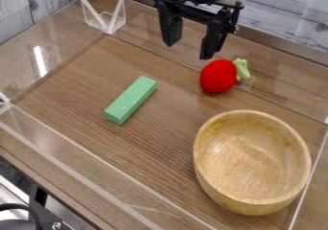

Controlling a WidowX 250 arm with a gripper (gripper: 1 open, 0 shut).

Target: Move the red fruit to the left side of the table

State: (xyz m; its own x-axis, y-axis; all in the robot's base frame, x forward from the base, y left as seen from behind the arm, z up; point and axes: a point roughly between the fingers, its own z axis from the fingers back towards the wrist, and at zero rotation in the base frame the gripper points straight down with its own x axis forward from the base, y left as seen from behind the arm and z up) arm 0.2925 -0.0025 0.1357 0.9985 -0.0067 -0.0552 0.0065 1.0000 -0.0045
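The red fruit (221,76) is small, round and bright red, with a pale green leafy top pointing right. It lies on the brown wood-grain table (153,148), right of centre toward the back. My gripper (190,38) hangs above and just left of the fruit, its two dark fingers (171,30) pointing down and spread apart. Nothing sits between them. The right finger's tip comes down close to the fruit's upper left edge; I cannot tell whether they touch.
A green rectangular block (130,100) lies at an angle left of centre. A large wooden bowl (252,161) fills the front right corner, just in front of the fruit. Low clear acrylic walls (45,57) border the tabletop.
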